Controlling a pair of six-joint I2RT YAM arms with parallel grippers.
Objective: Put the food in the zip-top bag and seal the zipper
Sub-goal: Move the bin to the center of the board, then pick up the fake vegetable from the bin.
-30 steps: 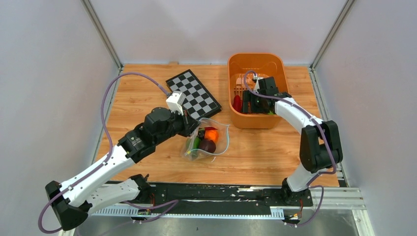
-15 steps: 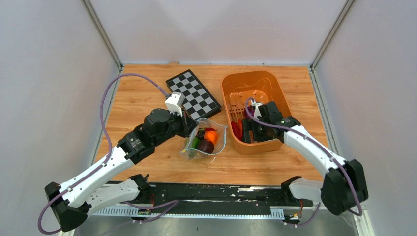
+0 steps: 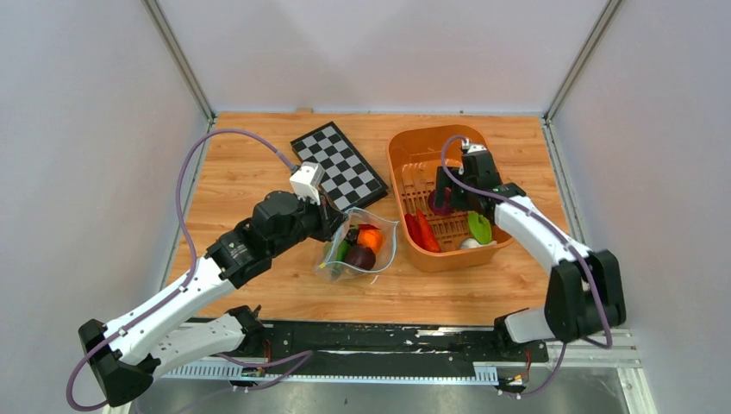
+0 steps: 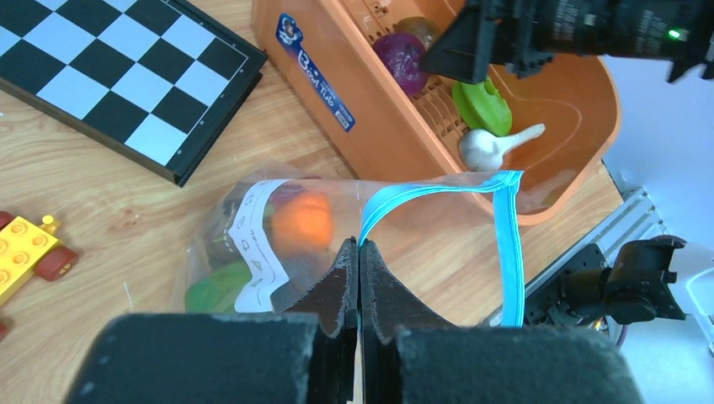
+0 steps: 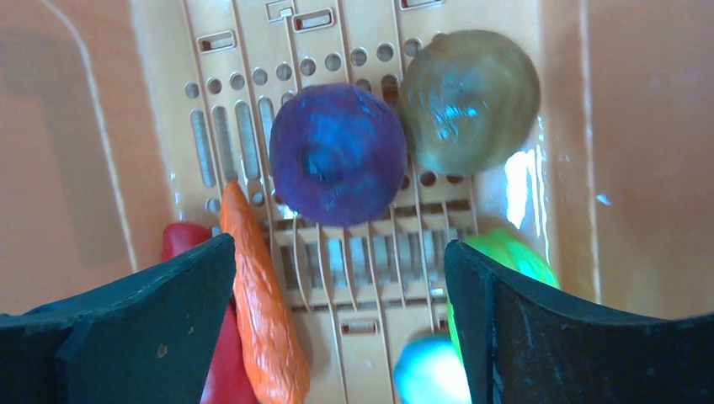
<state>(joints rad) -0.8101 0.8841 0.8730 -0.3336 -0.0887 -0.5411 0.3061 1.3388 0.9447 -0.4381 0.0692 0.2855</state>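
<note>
Left of the orange plastic basket (image 3: 396, 172), the left end effector (image 4: 359, 248) pinches the clear crinkly bag's (image 4: 421, 223) light-blue zipper (image 4: 505, 236), mouth facing the basket. Inside, the right end effector (image 5: 341, 311) gapes empty above a round purple toy fruit (image 5: 338, 154).

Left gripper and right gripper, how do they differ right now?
The left gripper is shut, pinching the zip-top bag at its blue zipper; the right gripper is open and holds nothing. The left is at the bag's mouth, beside the orange basket; the right hangs inside the basket, above a purple fruit. Both have dark fingers.
</note>
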